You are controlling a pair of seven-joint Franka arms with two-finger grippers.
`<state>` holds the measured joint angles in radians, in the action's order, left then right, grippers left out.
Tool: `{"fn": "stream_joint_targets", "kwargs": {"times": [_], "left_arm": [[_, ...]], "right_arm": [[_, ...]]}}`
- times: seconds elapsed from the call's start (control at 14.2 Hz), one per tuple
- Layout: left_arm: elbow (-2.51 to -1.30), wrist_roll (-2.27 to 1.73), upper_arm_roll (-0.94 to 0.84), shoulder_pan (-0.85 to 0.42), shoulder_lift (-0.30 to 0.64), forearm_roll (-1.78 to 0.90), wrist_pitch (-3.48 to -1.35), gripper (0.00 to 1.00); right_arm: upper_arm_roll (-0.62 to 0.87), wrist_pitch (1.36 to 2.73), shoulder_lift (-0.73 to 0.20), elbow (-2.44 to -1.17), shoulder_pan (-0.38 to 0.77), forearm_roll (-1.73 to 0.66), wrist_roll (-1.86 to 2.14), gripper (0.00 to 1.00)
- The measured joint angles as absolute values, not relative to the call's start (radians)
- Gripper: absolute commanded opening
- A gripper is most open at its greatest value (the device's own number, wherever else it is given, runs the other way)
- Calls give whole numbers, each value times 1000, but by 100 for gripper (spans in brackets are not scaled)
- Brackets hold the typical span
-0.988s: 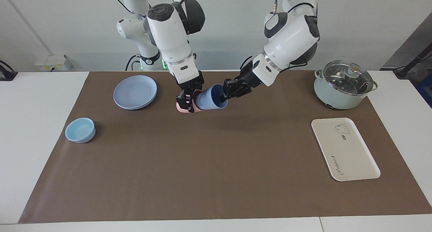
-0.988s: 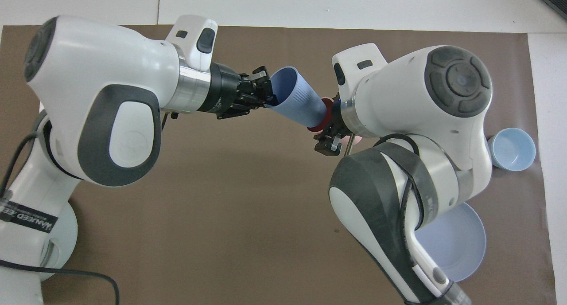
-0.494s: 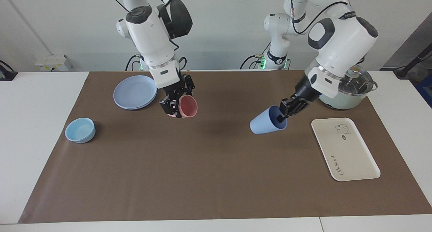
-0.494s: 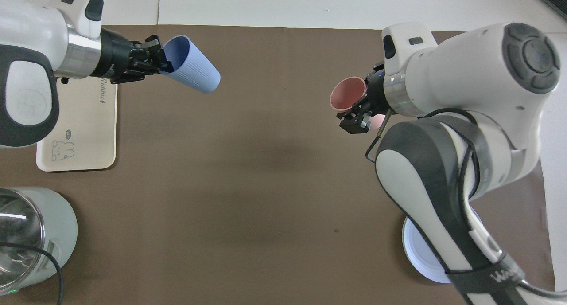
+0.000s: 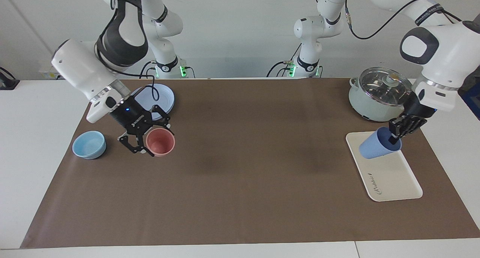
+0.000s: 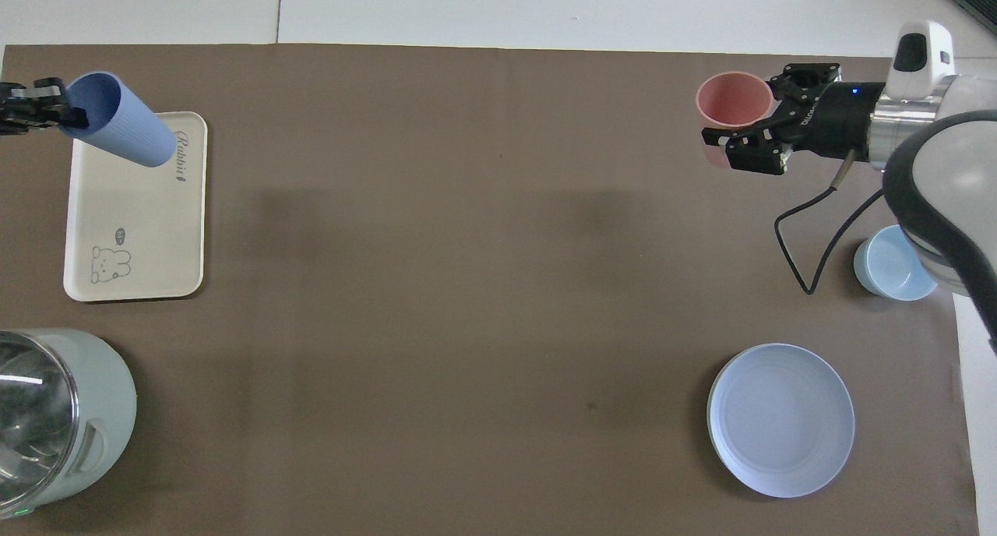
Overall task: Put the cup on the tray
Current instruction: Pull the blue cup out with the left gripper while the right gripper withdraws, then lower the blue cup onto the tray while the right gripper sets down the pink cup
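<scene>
The periwinkle-blue cup (image 5: 375, 147) is tilted on its side in the air, held by its rim in my shut left gripper (image 5: 395, 135) over the cream-white tray (image 5: 393, 175). In the overhead view the cup (image 6: 125, 127) hangs over the tray (image 6: 132, 232) near its "Rabbit" lettering, with the left gripper (image 6: 58, 109) at the view's edge. The cup does not touch the tray. My right gripper (image 5: 150, 136) holds a pink cup (image 5: 160, 142) in the air over the mat; in the overhead view, its fingers (image 6: 752, 115) spread around that cup (image 6: 734, 100).
A pale green pot with a glass lid (image 5: 380, 95) stands beside the tray, nearer to the robots. A round blue plate (image 6: 780, 419) and a light-blue bowl (image 6: 894, 263) lie toward the right arm's end, close to the right arm.
The left gripper carried the blue cup from the middle of the mat to over the tray. The right gripper moved the pink cup toward the bowl.
</scene>
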<state>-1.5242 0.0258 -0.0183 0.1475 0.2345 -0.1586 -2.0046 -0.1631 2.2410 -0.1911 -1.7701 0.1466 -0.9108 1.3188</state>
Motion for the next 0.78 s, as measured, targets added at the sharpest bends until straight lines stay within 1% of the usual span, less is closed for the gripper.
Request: {"fn": "stream_joint_targets", "kwargs": {"times": [0.21,0.49,0.63,0.78], "left_arm": [[-1600,154,-18,250,233,-158,-2107,0],[-1720,183,-20,276,234,-158,-2259,0],[-1782,197,-21,284,237,-157,-2347,0],[-1832,217,-21,290,254,-157,-2418,0]], "right_arm": [[-164,2274,-230,-1827,84,-1153,1535,0],[-160,2332,-338,-1836,76,-1442,1775,0],[-160,2317,-391,-1836,55,-1562,1924,0],[-160,2258,-430,-1836,21,-1611,2033,0]]}}
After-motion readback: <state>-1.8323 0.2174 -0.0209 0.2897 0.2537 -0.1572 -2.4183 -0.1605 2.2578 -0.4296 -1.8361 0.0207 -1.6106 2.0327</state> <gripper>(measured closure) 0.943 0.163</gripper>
